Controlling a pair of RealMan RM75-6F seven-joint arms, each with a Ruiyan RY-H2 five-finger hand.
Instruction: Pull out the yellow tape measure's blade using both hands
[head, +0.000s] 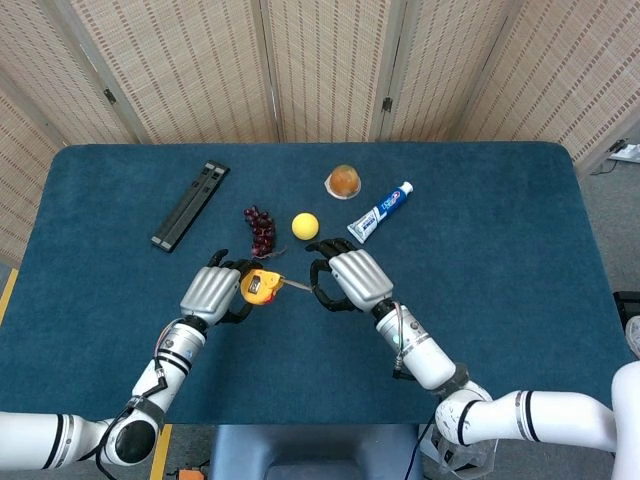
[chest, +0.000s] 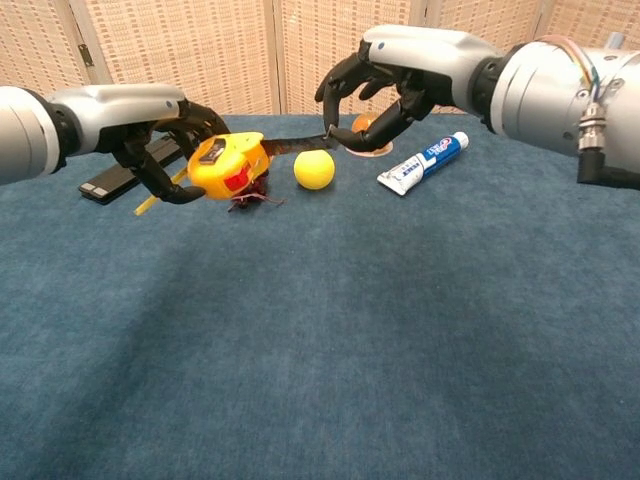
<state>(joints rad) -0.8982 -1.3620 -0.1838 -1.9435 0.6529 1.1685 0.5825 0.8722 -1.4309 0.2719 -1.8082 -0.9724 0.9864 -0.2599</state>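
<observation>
Held above the blue surface (head: 500, 260), the left hand (head: 208, 291) grips the yellow tape measure (chest: 226, 165), and the right hand (head: 352, 280) pinches the tip of its blade (chest: 293, 147), which spans the gap between them. Beyond lie a yellow ball (head: 305, 225), grapes (head: 260, 229) and toothpaste (head: 380, 212).
</observation>
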